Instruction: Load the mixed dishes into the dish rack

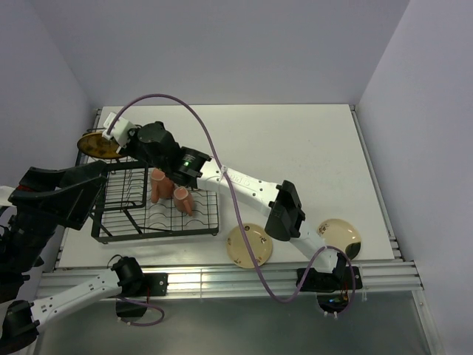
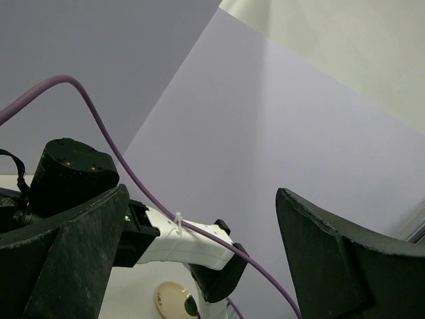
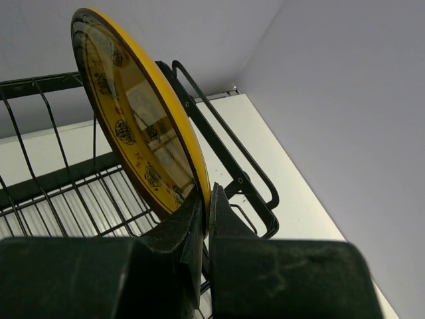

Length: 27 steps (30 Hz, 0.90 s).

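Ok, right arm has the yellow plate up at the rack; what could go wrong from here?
The right gripper pinches the yellow plate by its rim only, so it may pivot or slip while lowering. The plate is close to the dish rack end wires and could catch instead of slotting. The right arm stretches over the mugs in the rack; dropping lower might knock them.

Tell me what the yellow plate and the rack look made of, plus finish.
Mustard-yellow plate: probably glazed ceramic with a glossy finish. Its patterned face mirrors the room and the rim catches a highlight. Hard plastic can't be ruled out from looks alone.
Dish rack: thin metal wire, apparently coated black, satin rather than shiny. The rods are uniformly black with only faint glare.
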Each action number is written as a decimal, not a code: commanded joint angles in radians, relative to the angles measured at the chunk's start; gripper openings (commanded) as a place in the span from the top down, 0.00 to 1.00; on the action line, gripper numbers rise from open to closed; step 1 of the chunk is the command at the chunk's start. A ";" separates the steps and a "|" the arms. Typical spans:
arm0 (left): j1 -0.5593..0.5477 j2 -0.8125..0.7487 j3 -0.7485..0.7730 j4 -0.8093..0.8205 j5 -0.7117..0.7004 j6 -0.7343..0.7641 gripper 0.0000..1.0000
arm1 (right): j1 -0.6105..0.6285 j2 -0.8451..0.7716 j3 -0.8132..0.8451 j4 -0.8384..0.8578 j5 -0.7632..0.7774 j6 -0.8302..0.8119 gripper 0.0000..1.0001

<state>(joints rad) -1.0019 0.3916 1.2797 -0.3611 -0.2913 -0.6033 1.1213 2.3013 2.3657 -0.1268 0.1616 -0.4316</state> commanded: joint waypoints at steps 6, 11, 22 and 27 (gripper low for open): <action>0.000 -0.011 0.024 -0.015 -0.017 -0.012 0.01 | 0.003 0.006 0.038 0.090 0.052 0.033 1.00; -0.001 -0.010 0.024 -0.015 -0.016 -0.021 0.01 | 0.002 0.017 0.052 0.095 0.079 0.062 1.00; -0.001 -0.005 0.035 -0.030 -0.019 -0.033 0.01 | -0.003 0.040 0.076 0.081 0.067 0.062 1.00; 0.000 -0.007 0.035 -0.030 -0.019 -0.030 0.01 | -0.011 0.047 0.069 0.079 0.055 0.068 1.00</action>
<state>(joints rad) -1.0019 0.3882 1.2926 -0.3897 -0.3046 -0.6327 1.1213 2.3299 2.3890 -0.1040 0.2050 -0.3668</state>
